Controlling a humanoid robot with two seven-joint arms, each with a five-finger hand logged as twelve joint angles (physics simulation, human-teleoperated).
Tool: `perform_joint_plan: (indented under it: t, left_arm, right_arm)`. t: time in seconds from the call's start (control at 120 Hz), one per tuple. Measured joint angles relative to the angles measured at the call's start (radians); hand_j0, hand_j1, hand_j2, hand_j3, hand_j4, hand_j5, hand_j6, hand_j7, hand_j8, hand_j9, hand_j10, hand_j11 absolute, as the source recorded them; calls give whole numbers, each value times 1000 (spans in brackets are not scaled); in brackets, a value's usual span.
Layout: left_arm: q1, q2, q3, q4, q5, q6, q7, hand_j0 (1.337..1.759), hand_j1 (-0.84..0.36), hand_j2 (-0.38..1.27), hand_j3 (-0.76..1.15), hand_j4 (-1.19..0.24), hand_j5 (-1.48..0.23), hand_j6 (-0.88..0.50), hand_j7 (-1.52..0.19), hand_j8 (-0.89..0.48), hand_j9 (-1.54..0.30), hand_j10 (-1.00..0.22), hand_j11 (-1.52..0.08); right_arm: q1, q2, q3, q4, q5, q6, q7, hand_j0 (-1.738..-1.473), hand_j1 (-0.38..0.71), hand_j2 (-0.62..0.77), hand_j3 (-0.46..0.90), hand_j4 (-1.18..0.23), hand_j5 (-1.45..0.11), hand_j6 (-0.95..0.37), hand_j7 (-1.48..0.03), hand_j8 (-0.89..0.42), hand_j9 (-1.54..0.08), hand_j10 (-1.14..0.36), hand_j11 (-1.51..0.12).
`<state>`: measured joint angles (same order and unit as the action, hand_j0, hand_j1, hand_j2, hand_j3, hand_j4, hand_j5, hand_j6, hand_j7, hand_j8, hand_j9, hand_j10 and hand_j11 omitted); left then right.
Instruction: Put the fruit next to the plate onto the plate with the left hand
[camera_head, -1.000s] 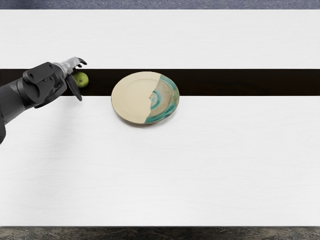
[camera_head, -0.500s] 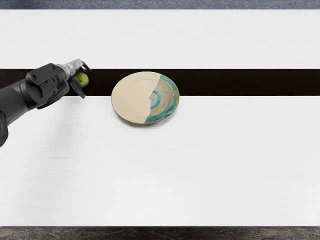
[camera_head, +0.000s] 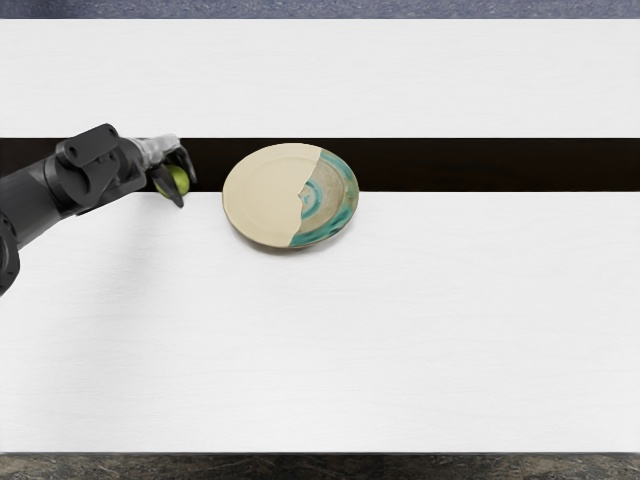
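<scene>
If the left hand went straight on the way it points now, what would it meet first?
Likely the plate, to its right; the left hand holds the fruit; height unclear.

The fruit (camera_head: 181, 181) is a tiny round yellow-green thing, half hidden in the grip of the left hand (camera_head: 170, 170). It's just left of the plate (camera_head: 262, 195), not touching it. The plate's round, mostly cream with a teal and tan swirl on its right side, and lies flat on the table (camera_head: 400, 330).

One head view looks down at a slant on the white table (camera_head: 400, 330) — far edge at top, near edge at bottom.
</scene>
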<state>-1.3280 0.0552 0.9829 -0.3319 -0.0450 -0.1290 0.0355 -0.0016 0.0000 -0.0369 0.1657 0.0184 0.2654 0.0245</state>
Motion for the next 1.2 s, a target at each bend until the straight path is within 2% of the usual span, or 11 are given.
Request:
perform_joint_plan:
  t: [0.05, 0.167, 0.258, 0.342, 0.492, 0.608, 0.75, 0.842, 1.033, 1.1, 1.2]
  left_arm:
    - [-2, 1, -2, -1, -4, -5, 0, 1645, -274, 327, 0, -820, -975, -499, -976, -275, -1074, -512, -1136]
    - [-5, 4, -3, -2, -7, -8, 1, 1646, -193, 397, 0, -846, -1011, -529, -1007, -428, -1122, -624, -1166]
    - [-12, 12, 0, -3, -8, -26, 2, 1648, -138, 369, 0, -829, -1044, -486, -1043, -367, -1119, -743, -1169]
    - [-33, 22, -3, -5, -15, -60, 2, 1650, -166, 311, 0, -781, -1071, -446, -1066, -338, -1116, -784, -1162]
    - [-87, 44, -57, -6, -24, -117, 3, 1651, -209, 436, 0, -770, -1093, -433, -1082, -369, -1127, -850, -1164]
    - [-128, 36, -151, -6, -23, -153, 4, 1652, -231, 510, 0, -791, -1103, -434, -1086, -377, -1127, -877, -1158]
    - [-134, 27, -268, -6, -20, -180, 5, 1652, -264, 598, 0, -808, -1109, -427, -1096, -388, -1135, -857, -1156]
    - [-128, 7, -291, -7, -16, -187, 4, 1653, -299, 689, 0, -808, -1124, -414, -1110, -376, -1127, -849, -1144]
    - [-122, -23, -315, -6, -12, -189, 4, 1653, -341, 746, 0, -791, -1123, -415, -1099, -377, -1101, -815, -1111]
    - [-121, -29, -318, -5, -11, -182, 4, 1654, -291, 660, 0, -725, -1008, -448, -989, -401, -994, -741, -1002]
    - [-122, -44, -324, -5, -11, -177, 1, 1656, -86, 414, 0, -480, -665, -311, -653, -282, -656, -490, -661]
  right_arm:
    - [0, 0, 0, 0, 0, 0, 0, -1658, -335, -3, 0, -11, -15, -11, -15, -12, -15, -12, -15]
    - [0, 0, 0, 0, 0, 0, 0, -1658, -335, -3, 0, -11, -15, -12, -15, -12, -15, -12, -15]
    - [0, 0, 0, 0, 0, 0, 0, -1658, -335, -3, 0, -11, -15, -12, -15, -12, -15, -12, -15]
    - [0, 0, 0, 0, 0, 0, 0, -1658, -335, -3, 0, -11, -15, -11, -15, -12, -15, -12, -15]
    - [0, 0, 0, 0, 0, 0, 0, -1658, -335, -3, 0, -11, -15, -11, -15, -12, -15, -12, -15]
    - [0, 0, 0, 0, 0, 0, 0, -1658, -335, -3, 0, -11, -15, -11, -15, -11, -15, -11, -15]
    - [0, 0, 0, 0, 0, 0, 0, -1658, -335, -2, 0, -11, -15, -11, -15, -11, -15, -11, -15]
    - [0, 0, 0, 0, 0, 0, 0, -1658, -335, -2, 0, -11, -15, -11, -15, -11, -15, -11, -15]
    - [0, 0, 0, 0, 0, 0, 0, -1658, -335, -2, 0, -11, -15, -11, -15, -11, -15, -11, -15]
    - [0, 0, 0, 0, 0, 0, 0, -1658, -335, -2, 0, -11, -15, -11, -15, -11, -15, -11, -15]
    - [0, 0, 0, 0, 0, 0, 0, -1658, -335, -2, 0, -11, -15, -11, -15, -11, -15, -11, -15]
